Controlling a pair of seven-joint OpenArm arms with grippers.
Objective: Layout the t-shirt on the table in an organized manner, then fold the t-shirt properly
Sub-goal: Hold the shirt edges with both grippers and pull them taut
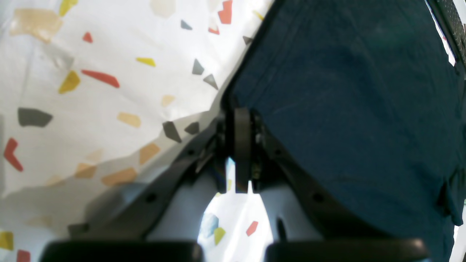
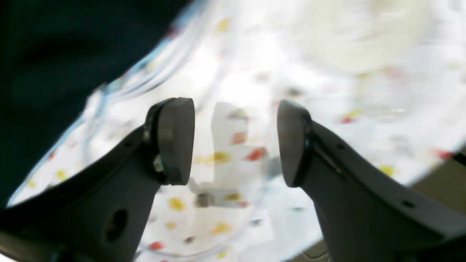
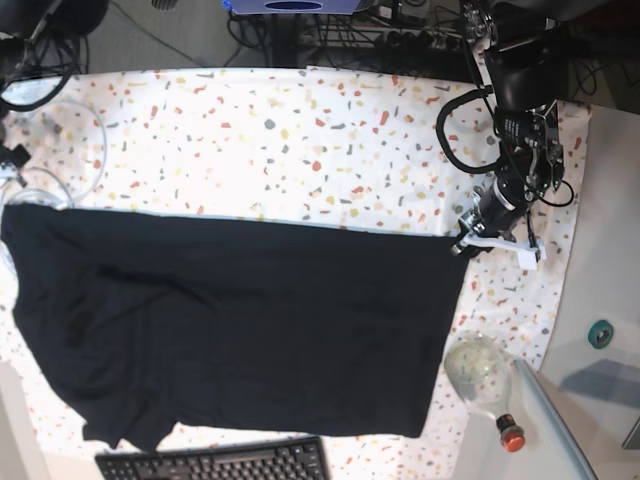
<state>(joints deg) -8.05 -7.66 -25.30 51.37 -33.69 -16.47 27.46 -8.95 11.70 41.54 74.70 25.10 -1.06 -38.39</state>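
The black t-shirt [image 3: 230,320] lies spread flat across the speckled table [image 3: 300,130], its long edges running left to right. My left gripper [image 3: 466,242] sits at the shirt's far right corner. In the left wrist view its fingers [image 1: 242,123] are pressed together on that corner of the t-shirt [image 1: 346,91], low over the table [image 1: 109,109]. In the right wrist view my right gripper [image 2: 235,142] stands open with nothing between its fingers, above bare table [image 2: 327,91]. The t-shirt [image 2: 54,54] shows dark at the upper left there.
A black keyboard [image 3: 215,462] lies at the front edge just below the shirt. A clear round bottle [image 3: 478,370] with a red cap lies at the front right. Cables [image 3: 60,150] loop at the far left. The table's right edge is close to the left arm.
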